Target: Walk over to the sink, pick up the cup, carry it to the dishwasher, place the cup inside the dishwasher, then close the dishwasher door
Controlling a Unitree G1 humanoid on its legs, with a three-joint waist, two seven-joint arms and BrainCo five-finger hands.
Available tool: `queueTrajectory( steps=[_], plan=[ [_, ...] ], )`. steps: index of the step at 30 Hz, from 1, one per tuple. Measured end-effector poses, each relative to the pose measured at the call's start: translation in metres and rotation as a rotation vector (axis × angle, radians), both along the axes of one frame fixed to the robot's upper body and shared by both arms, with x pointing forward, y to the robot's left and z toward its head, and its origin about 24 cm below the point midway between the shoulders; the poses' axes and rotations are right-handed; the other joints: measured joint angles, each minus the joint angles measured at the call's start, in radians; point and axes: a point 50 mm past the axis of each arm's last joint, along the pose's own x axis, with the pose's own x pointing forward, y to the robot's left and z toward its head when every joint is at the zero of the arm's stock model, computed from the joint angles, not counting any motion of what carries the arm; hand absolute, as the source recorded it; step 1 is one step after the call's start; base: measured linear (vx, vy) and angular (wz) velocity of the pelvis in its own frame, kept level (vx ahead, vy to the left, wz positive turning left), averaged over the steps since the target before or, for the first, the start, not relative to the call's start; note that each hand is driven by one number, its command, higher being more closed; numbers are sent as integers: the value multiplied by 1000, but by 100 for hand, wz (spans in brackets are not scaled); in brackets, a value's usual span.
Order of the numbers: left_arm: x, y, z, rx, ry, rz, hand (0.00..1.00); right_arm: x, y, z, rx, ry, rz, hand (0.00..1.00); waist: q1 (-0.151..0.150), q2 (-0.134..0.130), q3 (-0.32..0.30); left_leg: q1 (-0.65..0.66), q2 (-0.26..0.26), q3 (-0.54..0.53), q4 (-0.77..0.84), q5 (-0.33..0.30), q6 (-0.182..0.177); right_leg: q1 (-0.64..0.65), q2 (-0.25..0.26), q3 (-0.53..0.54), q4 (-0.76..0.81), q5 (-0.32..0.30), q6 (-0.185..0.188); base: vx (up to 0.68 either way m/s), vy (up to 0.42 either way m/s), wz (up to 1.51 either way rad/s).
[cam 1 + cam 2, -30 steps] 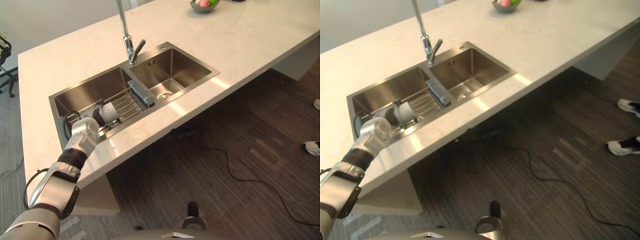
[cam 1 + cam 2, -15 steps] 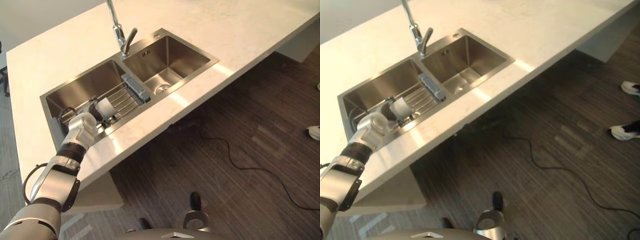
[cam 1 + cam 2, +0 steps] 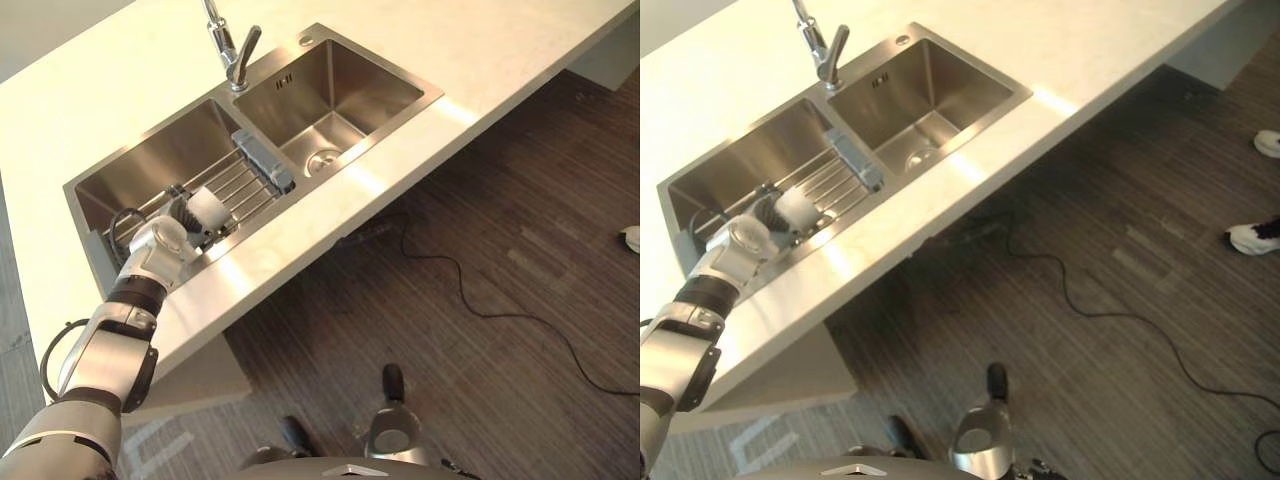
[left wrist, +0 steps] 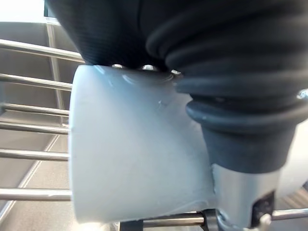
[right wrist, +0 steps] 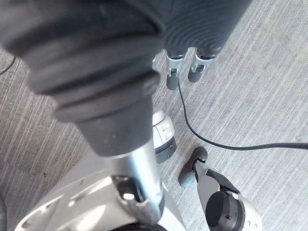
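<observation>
Cup [image 3: 208,209]: on its side on the rack [image 3: 245,185] in the sink's [image 3: 150,165] left basin.
Left hand [image 3: 165,240]: nearer, pressed against the cup; grip cannot be told.
Right hand [image 5: 172,77]: relaxed, over the floor [image 5: 250,72].

Brushed stainless-steel double sink [image 3: 330,90] gleams in a glossy, pale stone-look bench [image 3: 480,50]. At the sink's left basin: shiny metal wire rack [image 3: 245,185], smooth white round cup [image 4: 134,159], and the matt, ribbed dark cover of the left robot hand [image 4: 226,72]. Dark wood-grain floor [image 3: 520,250] looks matt.
</observation>
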Motion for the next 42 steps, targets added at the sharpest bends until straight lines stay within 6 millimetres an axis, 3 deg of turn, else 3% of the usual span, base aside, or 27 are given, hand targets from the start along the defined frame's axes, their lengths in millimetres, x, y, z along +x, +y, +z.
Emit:
queueTrajectory(
  steps=[1, 16, 20, 26, 32, 35, 40, 42],
  plan=[
    [0, 1, -1, -3, 1, 2, 100, 0, 0, 0, 1, 1, 1, 0, 0, 0, 0, 0, 1, 0, 0, 0, 0, 0, 1, 1, 0, -1, 1, -25, -34, 0],
    [-6, 2, -14, -41, -36, -31, 100, 6, -7, 3, -10, 14, 85, 0, -2, 1, 11, 3, 2, -25, 0, 0, 1, 19, 0, -19, 0, -9, 5, -4, -9, 4],
    [-10, -5, -20, -70, -110, -32, 100, 4, -7, 3, -15, 22, 83, 0, -3, -1, 11, 17, 3, -48, -3, 0, 1, 46, -1, -42, 0, -18, 10, 1, -27, 16],
    [-12, -18, -9, -140, -278, -51, 100, -1, -2, 0, -22, 35, 66, 0, 8, -6, 6, 15, 3, -93, -3, 0, 1, 71, -4, -91, 6, -22, 15, 5, -23, 18],
    [-33, -49, -1, -313, -478, -94, 100, -11, 19, -9, -2, 58, 18, 0, 46, -71, -22, 14, 2, -130, -2, 0, 2, 93, -6, -132, 6, -23, 16, -1, -9, 18],
    [-47, -61, 13, -442, -595, -107, 100, -20, 23, -11, -4, 68, -10, 0, 71, -86, -31, 17, 0, -155, 2, 0, 6, 114, -11, -153, 6, -22, 15, -12, 1, 23],
    [-67, -56, 52, -738, -853, -51, 100, -32, 23, -12, 4, 84, -57, 0, 108, -92, -52, 8, -3, -171, 13, 2, 10, 121, -16, -170, 7, -22, 16, -50, -10, 11],
    [-86, -57, 68, -897, -990, -57, 100, -42, 25, -13, 1, 109, -81, 0, 129, -95, -87, 1, -3, -174, 17, 2, 11, 118, -16, -170, 7, -23, 16, -33, -12, 3]
  ],
)
